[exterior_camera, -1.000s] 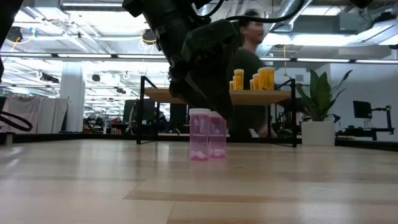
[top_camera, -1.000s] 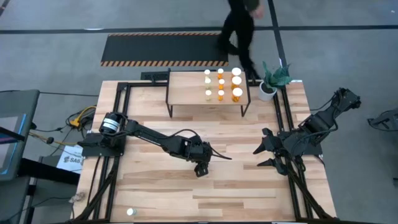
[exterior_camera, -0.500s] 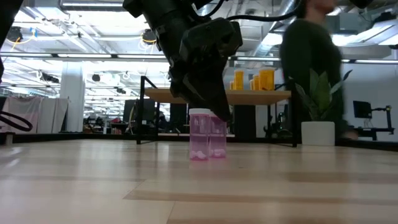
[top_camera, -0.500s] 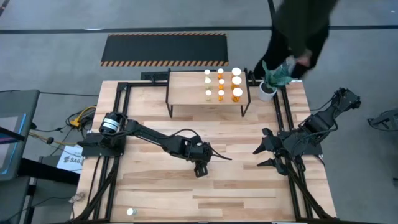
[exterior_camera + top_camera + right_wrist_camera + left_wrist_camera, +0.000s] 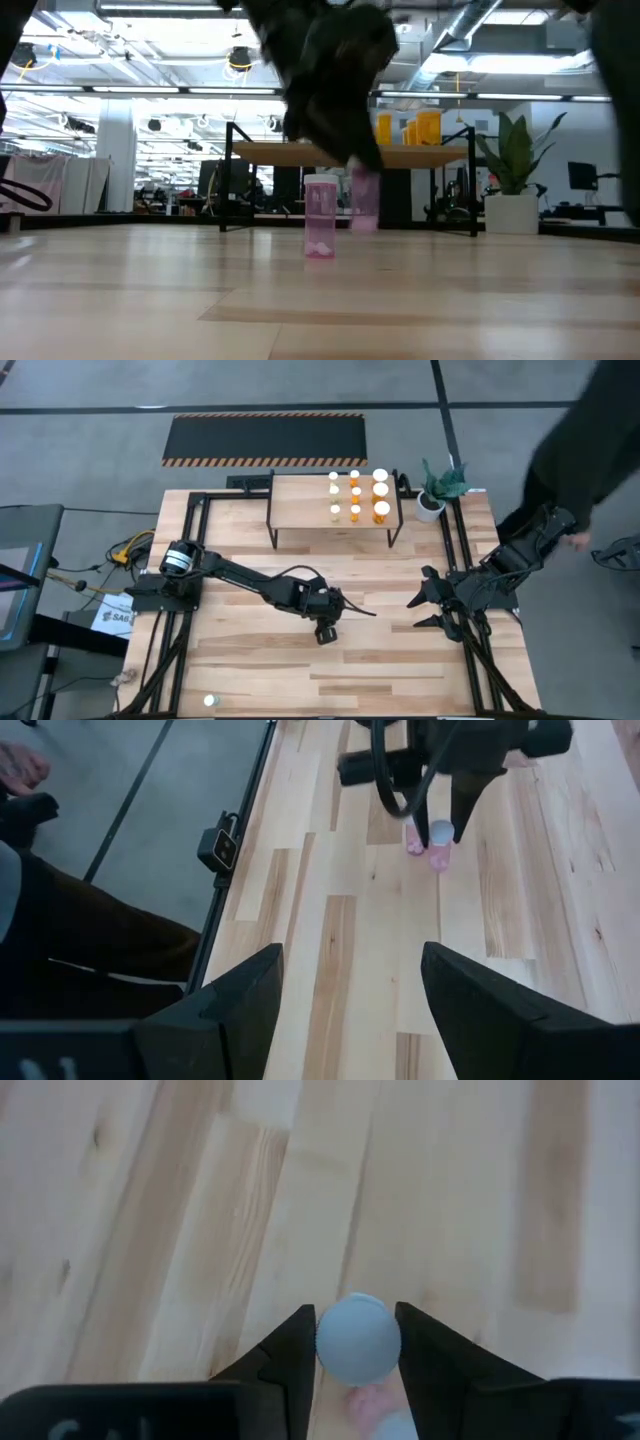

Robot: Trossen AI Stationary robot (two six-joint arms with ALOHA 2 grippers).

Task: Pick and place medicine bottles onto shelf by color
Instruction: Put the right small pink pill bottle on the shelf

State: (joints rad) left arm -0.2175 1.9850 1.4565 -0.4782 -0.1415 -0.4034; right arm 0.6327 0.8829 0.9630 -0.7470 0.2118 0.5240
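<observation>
only "sa" reads, on a white sheet (image 5: 112, 618) beside the table's left edge.

Shelf (image 5: 300, 510): rear centre of the plank table (image 5: 400, 660).
Bottles on shelf (image 5: 357, 496): clustered at its right end.
Potted plant (image 5: 432, 500): just right of the shelf.
Two bottles (image 5: 320, 215): mid-table, one standing, the other (image 5: 365, 200) raised beside it.
Striped mat (image 5: 265, 438): on the floor behind the table.

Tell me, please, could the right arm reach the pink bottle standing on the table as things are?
Probably yes: the pink bottle stands alone on bare wood, and the open right gripper faces it, though the left gripper holding its neighbour hangs close by.
</observation>
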